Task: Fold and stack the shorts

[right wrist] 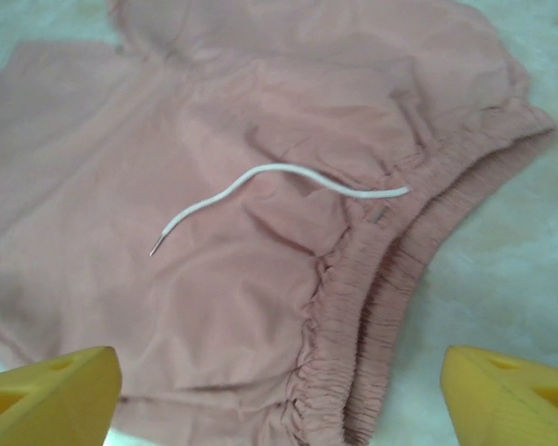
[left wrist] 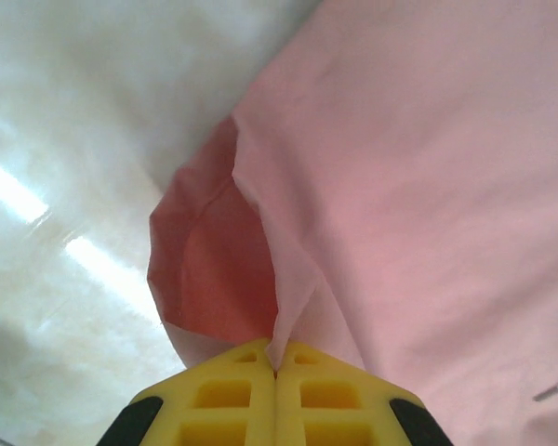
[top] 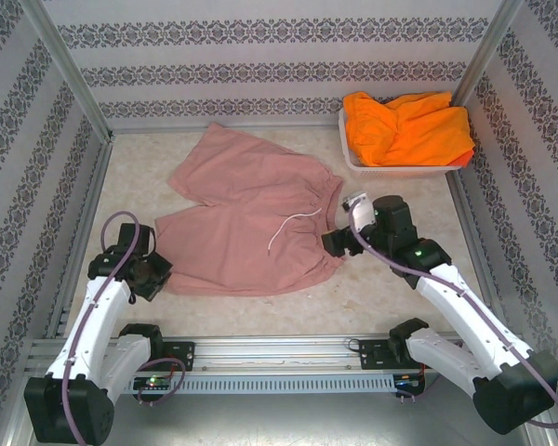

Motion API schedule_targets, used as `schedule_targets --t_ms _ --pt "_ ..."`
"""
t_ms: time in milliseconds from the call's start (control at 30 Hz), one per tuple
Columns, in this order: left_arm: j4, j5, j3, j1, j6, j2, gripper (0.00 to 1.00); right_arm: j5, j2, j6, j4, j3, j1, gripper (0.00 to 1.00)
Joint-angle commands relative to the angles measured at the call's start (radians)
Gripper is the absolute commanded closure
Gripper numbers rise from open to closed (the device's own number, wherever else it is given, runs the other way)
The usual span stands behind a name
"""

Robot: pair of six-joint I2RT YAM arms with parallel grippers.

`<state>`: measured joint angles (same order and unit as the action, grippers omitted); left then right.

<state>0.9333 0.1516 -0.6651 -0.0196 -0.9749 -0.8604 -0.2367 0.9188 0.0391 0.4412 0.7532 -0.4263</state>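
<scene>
I see dusty pink shorts (top: 251,223) with a white drawstring (right wrist: 270,168); beyond my right tool (top: 337,243), bright orange shorts (top: 414,130) in a white lattice basket (top: 400,171).

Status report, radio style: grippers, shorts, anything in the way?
Left gripper shut on pink shorts. Right gripper open at waistband. Orange shorts in basket, nothing blocking.

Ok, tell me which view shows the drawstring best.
Right wrist: the drawstring lies whole and close up on the shorts. The top view shows it whole but tiny; the left wrist catches what may be its tip at the edge.
</scene>
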Motion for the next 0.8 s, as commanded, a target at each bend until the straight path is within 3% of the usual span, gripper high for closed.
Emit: schedule_targets --t_ms 0,200,367,533,767 --pt "-0.001 -0.066 -0.065 0.007 0.130 -0.016 1.00 0.044 -0.013 0.294 0.099 0.036 -0.084 0.13" --pt "-0.023 -0.121 -0.114 0.007 0.227 -0.035 1.00 0.287 0.090 0.641 0.199 0.049 -0.247 0.16" --pt "-0.070 -0.126 -0.107 0.007 0.246 -0.047 1.00 0.450 0.222 0.862 0.203 0.026 -0.324 0.16" --pt "-0.114 -0.119 -0.093 0.006 0.249 -0.055 1.00 0.490 0.304 1.017 0.037 -0.037 -0.335 0.23" --pt "-0.147 -0.101 -0.069 0.004 0.251 -0.060 1.00 0.472 0.436 1.048 -0.023 -0.027 -0.341 0.25"
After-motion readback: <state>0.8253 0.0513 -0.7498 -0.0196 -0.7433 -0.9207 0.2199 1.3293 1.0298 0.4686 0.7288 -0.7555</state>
